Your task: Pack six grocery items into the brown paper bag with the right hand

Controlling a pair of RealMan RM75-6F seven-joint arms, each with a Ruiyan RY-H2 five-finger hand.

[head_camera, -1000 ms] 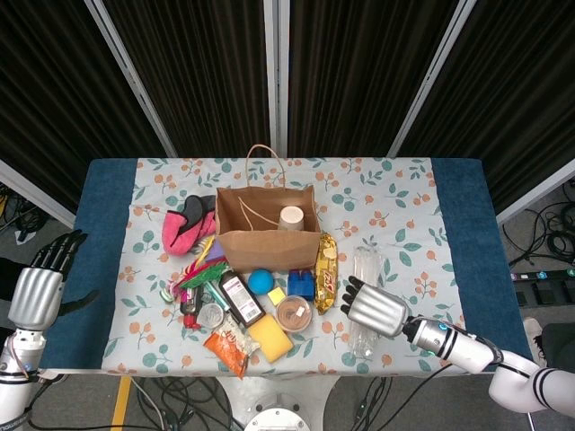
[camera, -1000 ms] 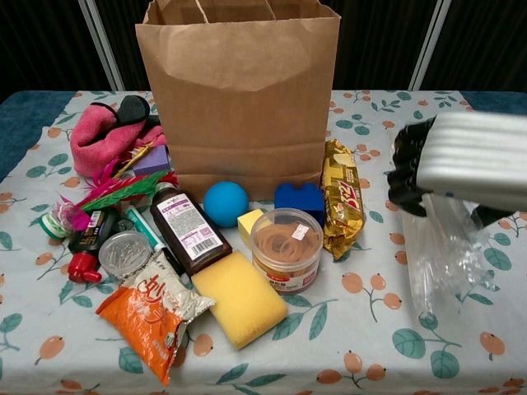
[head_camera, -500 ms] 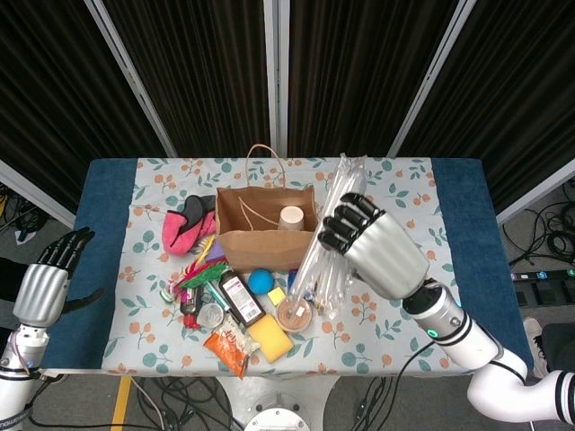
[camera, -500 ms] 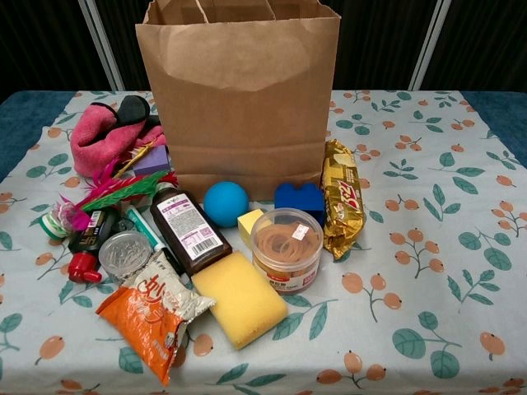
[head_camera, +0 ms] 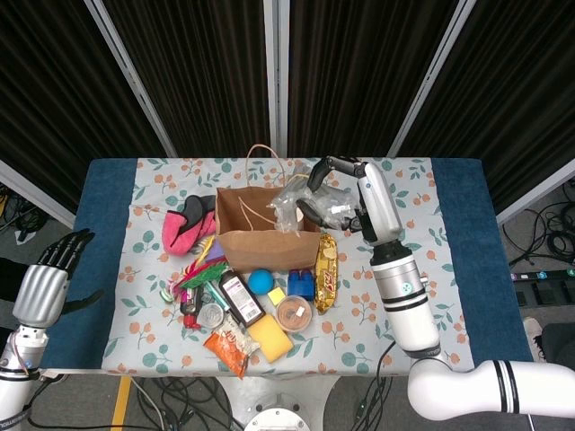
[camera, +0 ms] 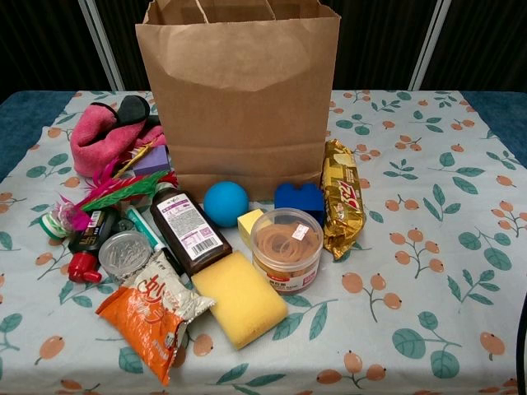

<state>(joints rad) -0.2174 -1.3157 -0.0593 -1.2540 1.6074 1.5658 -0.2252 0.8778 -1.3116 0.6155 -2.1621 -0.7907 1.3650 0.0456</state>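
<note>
Brown paper bag (head_camera: 266,224) upright mid-table, mouth open, pale cup-like item (head_camera: 290,218) inside. Right hand (head_camera: 337,199) over bag's right rim, clutching crinkled clear plastic pack (head_camera: 295,196) that hangs into the opening; probably not touching the bottom, hard to tell. Left hand (head_camera: 45,280) off table's left edge, fingers loose, grasping nothing. Gold snack pack (head_camera: 325,271) flat beside bag.

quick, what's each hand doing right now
Left hand: open, holding nothing, off the table's left edge.
Right hand: holding the clear plastic package over the brown paper bag.
</note>
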